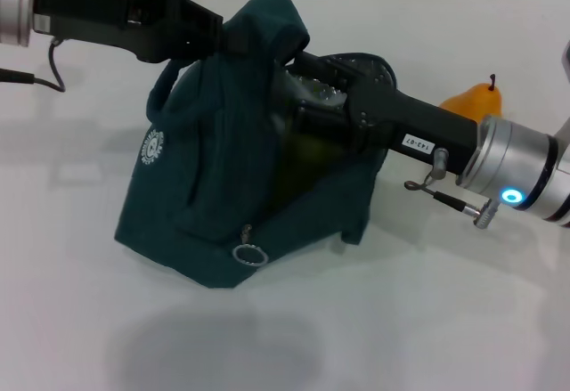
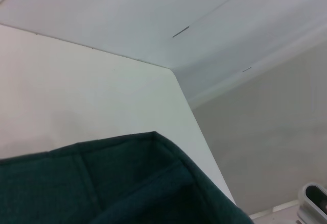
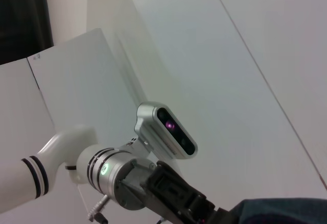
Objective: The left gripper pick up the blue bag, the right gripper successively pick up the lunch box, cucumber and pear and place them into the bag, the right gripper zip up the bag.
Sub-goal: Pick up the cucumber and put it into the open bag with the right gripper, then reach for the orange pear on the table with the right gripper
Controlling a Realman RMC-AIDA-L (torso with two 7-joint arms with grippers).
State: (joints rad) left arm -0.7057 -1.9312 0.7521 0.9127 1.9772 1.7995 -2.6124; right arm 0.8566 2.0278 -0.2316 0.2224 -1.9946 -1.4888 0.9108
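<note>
The left pincer (image 1: 233, 36) comes in from the desk's left side and is clamped on the top edge of the bag (image 1: 223, 195), pinching the fabric into a raised peak at the bag's upper rear. Its black arm runs nearly level across the upper left of the head view.

The right pincer (image 1: 307, 97) reaches in from the right, its black body slanting up and to the left, and its tip is sunk in the bag's open mouth. The fingers are spread wide, but I cannot tell whether they are gripping anything. Something dark greenish shows in the opening just below it, too dim to identify.

The bag sits on the white desk (image 1: 374, 320), its base wide, its body tapering up toward the held peak. The white round logo (image 1: 153, 147) faces left, and the zipper ring (image 1: 250, 254) hangs at the front lower edge.

The pear (image 1: 475, 101) stands on the desk behind the right arm, to the right of the bag and apart from it, stem up.
</note>
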